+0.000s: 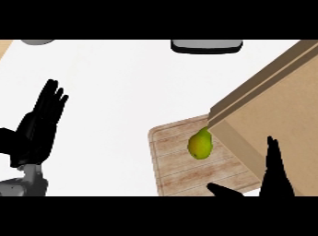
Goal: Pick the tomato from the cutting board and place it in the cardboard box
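We note a yellow-green fruit on the cutting board, touching the cardboard box, whose inside is hidden. Left hand is held open above the surface; right hand, fingers straight, holds nothing.

Kitchen work area. Indicators: a white counter carrying a wooden cutting board at 5 o'clock with a yellow-green fruit on it; a grey-rimmed appliance or vessel, unidentifiable, at 12 o'clock.

Bright, even light; faint shadows
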